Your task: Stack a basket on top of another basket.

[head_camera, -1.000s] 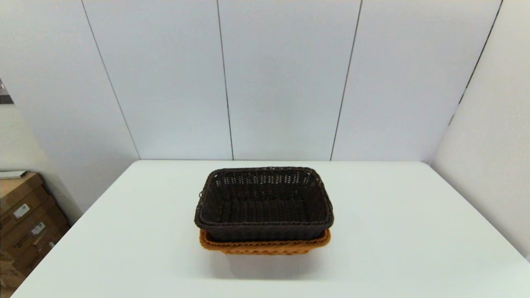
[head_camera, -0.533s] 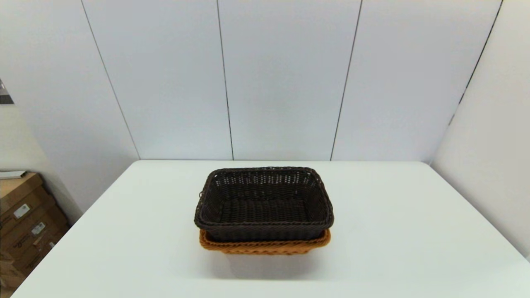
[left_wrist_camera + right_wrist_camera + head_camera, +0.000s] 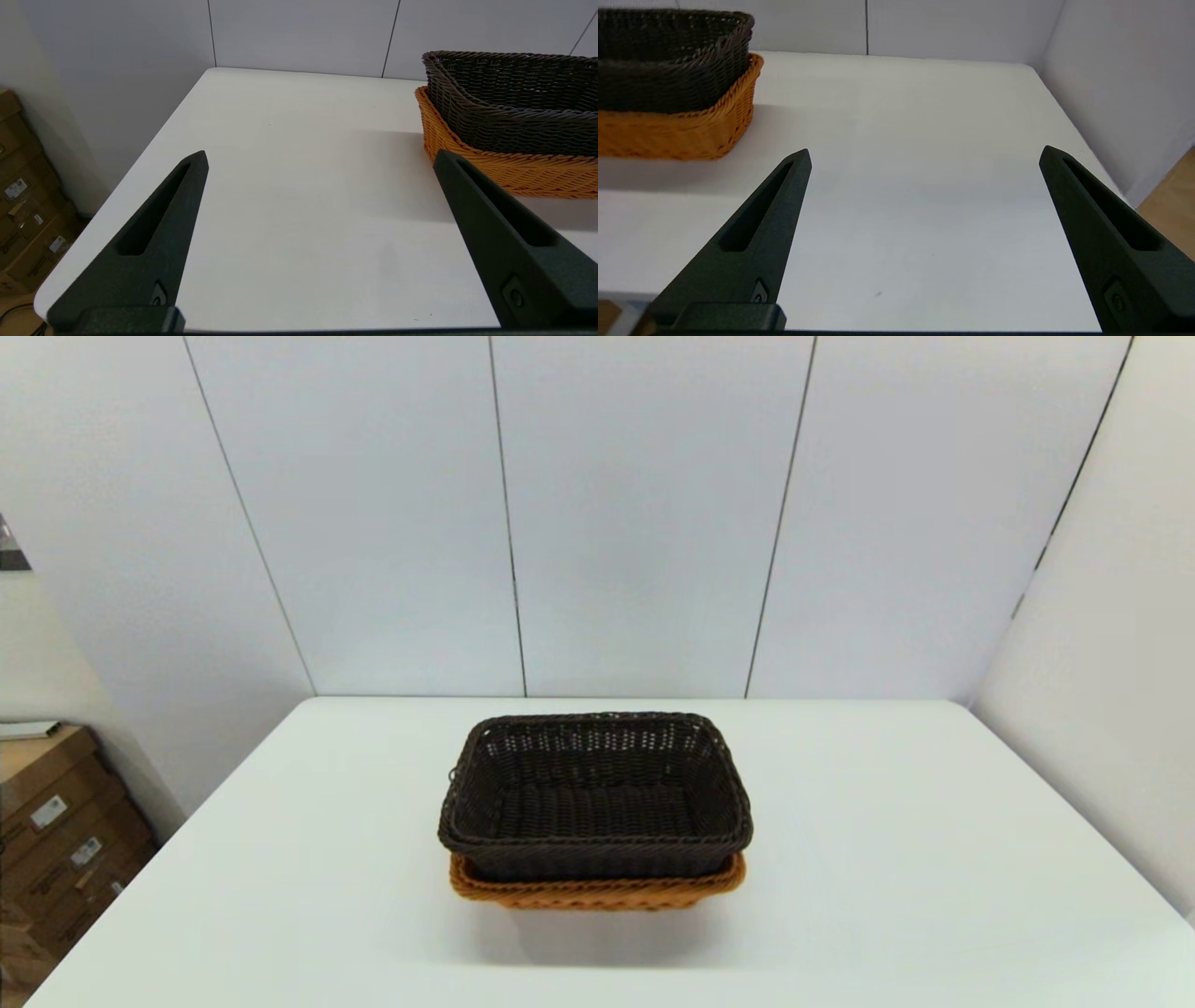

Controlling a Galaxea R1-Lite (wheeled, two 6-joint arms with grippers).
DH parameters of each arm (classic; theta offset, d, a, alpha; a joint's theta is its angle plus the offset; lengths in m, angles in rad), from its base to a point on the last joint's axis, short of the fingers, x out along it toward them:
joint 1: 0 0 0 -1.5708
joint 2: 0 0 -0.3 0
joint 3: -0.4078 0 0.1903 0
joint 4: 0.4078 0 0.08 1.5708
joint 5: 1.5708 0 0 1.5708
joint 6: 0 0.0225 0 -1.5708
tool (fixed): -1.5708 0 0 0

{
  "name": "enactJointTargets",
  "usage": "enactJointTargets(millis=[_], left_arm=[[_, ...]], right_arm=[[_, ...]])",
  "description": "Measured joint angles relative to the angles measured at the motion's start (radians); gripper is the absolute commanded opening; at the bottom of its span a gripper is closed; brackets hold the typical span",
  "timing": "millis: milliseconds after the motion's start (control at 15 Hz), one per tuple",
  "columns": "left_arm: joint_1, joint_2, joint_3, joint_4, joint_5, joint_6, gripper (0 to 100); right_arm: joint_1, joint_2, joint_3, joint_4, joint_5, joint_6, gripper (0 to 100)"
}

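Note:
The dark brown basket (image 3: pixel 595 798) sits nested inside the orange basket (image 3: pixel 597 891) at the middle of the white table (image 3: pixel 887 859); only the orange rim and lower wall show beneath it. Both baskets appear in the left wrist view, dark (image 3: pixel 514 102) over orange (image 3: pixel 509 172), and in the right wrist view, dark (image 3: pixel 668 60) over orange (image 3: pixel 677 133). My left gripper (image 3: pixel 320 156) is open near the table's front left, apart from the baskets. My right gripper (image 3: pixel 924 154) is open near the front right, holding nothing. Neither arm shows in the head view.
Cardboard boxes (image 3: pixel 56 840) stand on the floor past the table's left edge. Grey wall panels (image 3: pixel 635 523) close off the back, and a wall (image 3: pixel 1120 84) runs along the table's right side.

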Motion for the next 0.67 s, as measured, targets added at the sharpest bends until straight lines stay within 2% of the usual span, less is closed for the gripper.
enactJointTargets(millis=[133, 667], left_arm=[[0.000, 0.000, 0.000, 0.000, 0.000, 0.000, 100], [0.000, 0.000, 0.000, 0.000, 0.000, 0.000, 100]], right_arm=[[0.000, 0.000, 0.001, -0.004, -0.004, 0.032, 100], [0.000, 0.000, 0.001, -0.005, -0.004, 0.032, 100]])
